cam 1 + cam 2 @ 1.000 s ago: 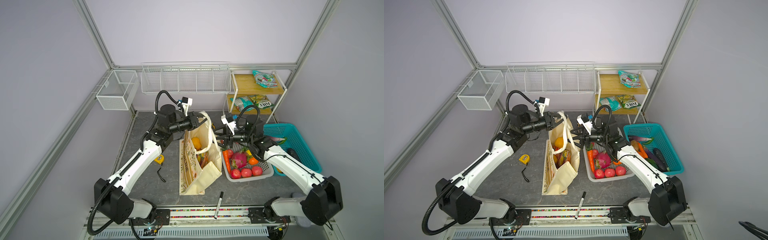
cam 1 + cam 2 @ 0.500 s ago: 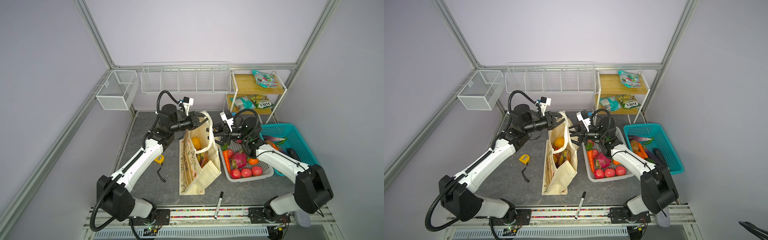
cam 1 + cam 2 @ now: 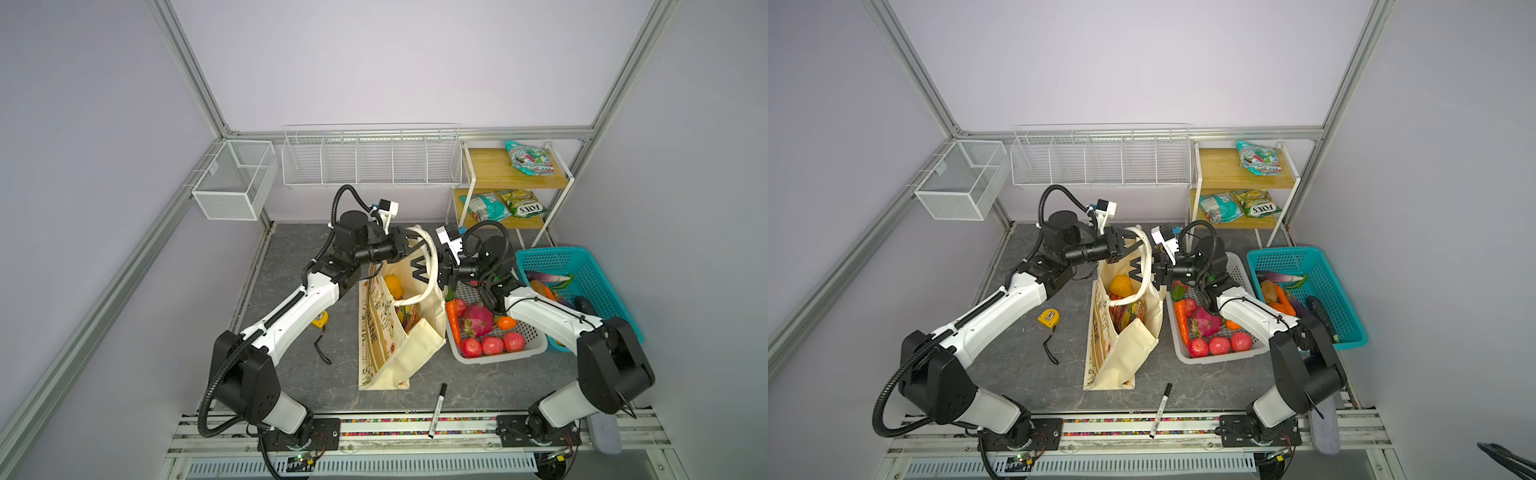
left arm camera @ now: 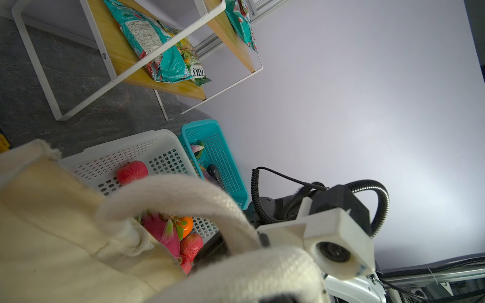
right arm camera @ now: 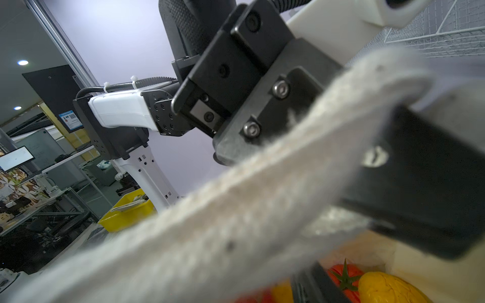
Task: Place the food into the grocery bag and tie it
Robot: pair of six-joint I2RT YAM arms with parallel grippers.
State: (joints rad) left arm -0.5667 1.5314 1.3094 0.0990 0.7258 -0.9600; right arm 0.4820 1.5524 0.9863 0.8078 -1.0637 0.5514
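The grocery bag (image 3: pixel 399 345) (image 3: pixel 1121 345) stands mid-table with its mouth open. Inside it lies food: a yellow fruit (image 3: pixel 392 284) (image 5: pixel 388 288), a tomato (image 5: pixel 343 275) and a snack packet (image 3: pixel 409 316). My left gripper (image 3: pixel 409 245) (image 3: pixel 1128 245) is shut on a white rope handle (image 4: pixel 236 275) at the bag's far rim. My right gripper (image 3: pixel 422 272) (image 3: pixel 1138 272) reaches in from the right, its open fingers (image 5: pixel 420 183) through the loop of the other rope handle (image 3: pixel 432 257) (image 5: pixel 236 210). That rope passes across them.
A white basket (image 3: pixel 498 358) of toy produce sits right of the bag, a teal basket (image 3: pixel 590 266) beyond it. A yellow tape measure (image 3: pixel 320 321) lies left of the bag, a marker (image 3: pixel 438 409) in front. A wooden shelf (image 3: pixel 515 174) with snack bags and wire baskets (image 3: pixel 370 158) line the back.
My right gripper has moved a little further left, through the loop of the bag's rope handle, and its jaws are still open. The left gripper keeps its hold.
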